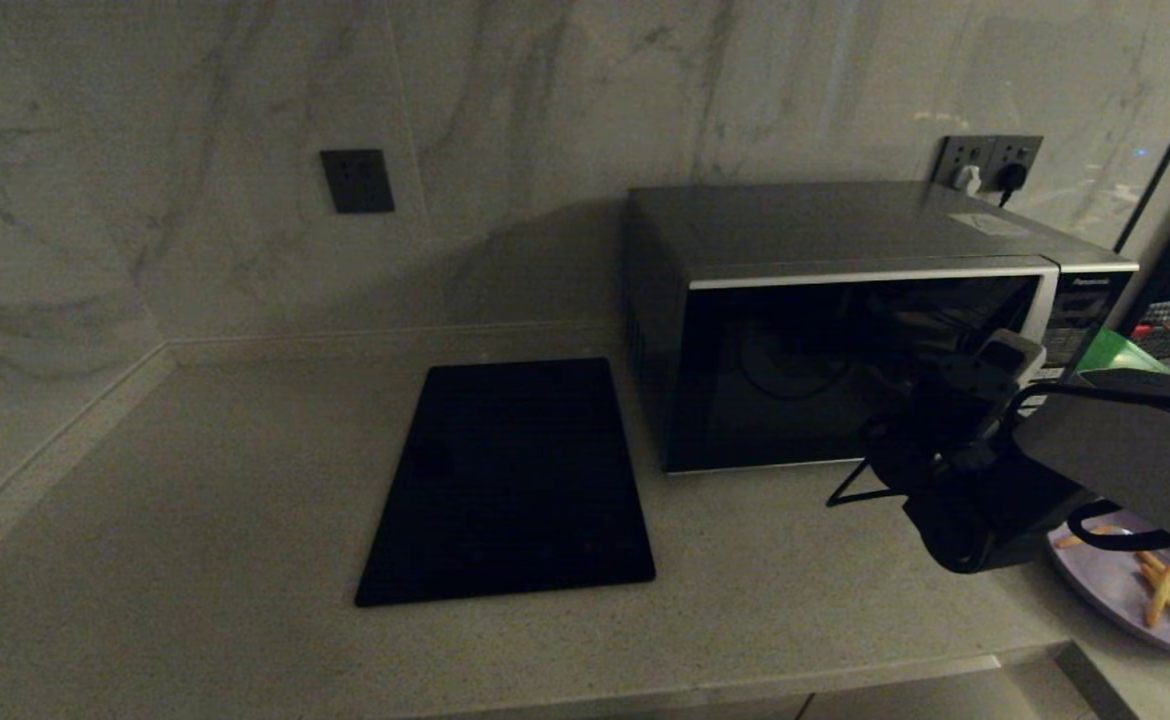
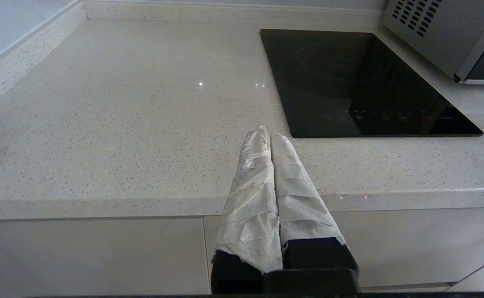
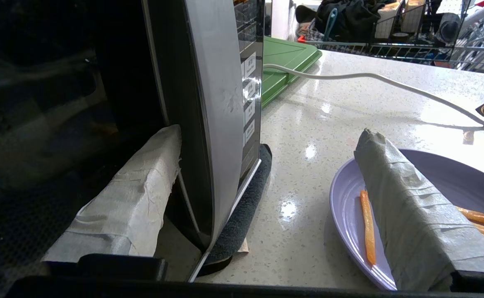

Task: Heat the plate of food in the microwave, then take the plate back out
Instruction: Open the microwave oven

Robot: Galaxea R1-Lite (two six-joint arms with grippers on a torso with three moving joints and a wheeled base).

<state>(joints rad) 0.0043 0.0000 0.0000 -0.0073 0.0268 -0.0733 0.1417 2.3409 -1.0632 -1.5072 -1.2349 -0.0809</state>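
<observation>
microwave [image 1: 845, 330] – glossy dark glass door, brushed metal; plate [image 3: 453, 182] – smooth lilac plastic.

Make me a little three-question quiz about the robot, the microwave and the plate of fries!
1. True or false: the microwave door is shut.
2. Where is the plate of fries? A) inside the microwave B) on the counter beside the microwave C) on the black cooktop
3. Fill in: the right gripper has its fingers spread, with one finger on each side of the microwave's silver ____.

Key: 1 true; 2 B; 3 handle. The left gripper is parked, shut, at the counter's front edge.
</observation>
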